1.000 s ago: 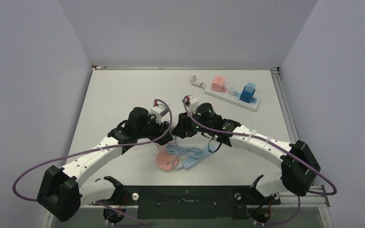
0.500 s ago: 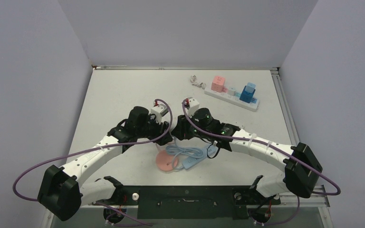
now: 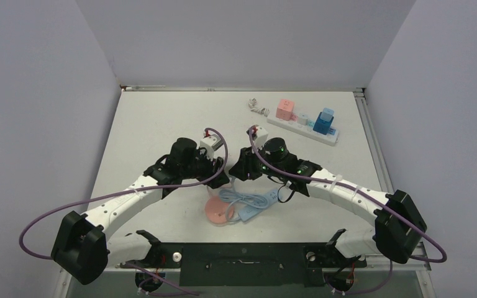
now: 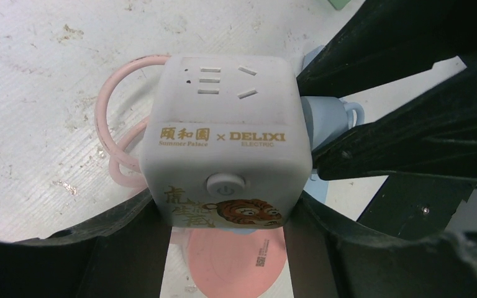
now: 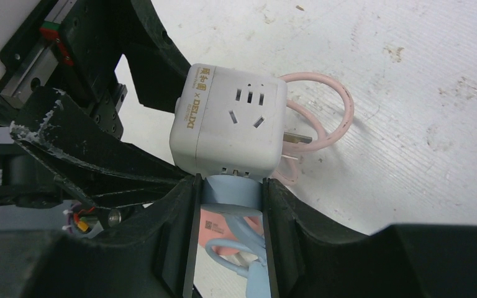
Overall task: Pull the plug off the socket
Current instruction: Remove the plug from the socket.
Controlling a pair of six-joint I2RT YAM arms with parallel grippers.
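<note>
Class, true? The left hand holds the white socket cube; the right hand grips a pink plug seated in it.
Wrong colour: the right wrist view shows the plug is blue. The left hand holds the white socket cube; the right hand grips the plug seated in it.

A white cube socket (image 4: pixel 227 149) carried gold print on the face with its round power button (image 4: pixel 225 184). Just above the button ran "颐和园 × DELIXI", with smaller "Summer Palace" under the Chinese characters and "ELECTRIC" under the brand name. The button itself bore a power symbol. Below the button, to the left, stood larger gold Chinese characters, too stylised to read, beside a tiger drawing (image 4: pixel 248 214). Further below the button, a pink disc (image 4: pixel 236 273) bore a small printed label (image 4: pixel 262 254), too fine to read.
</note>
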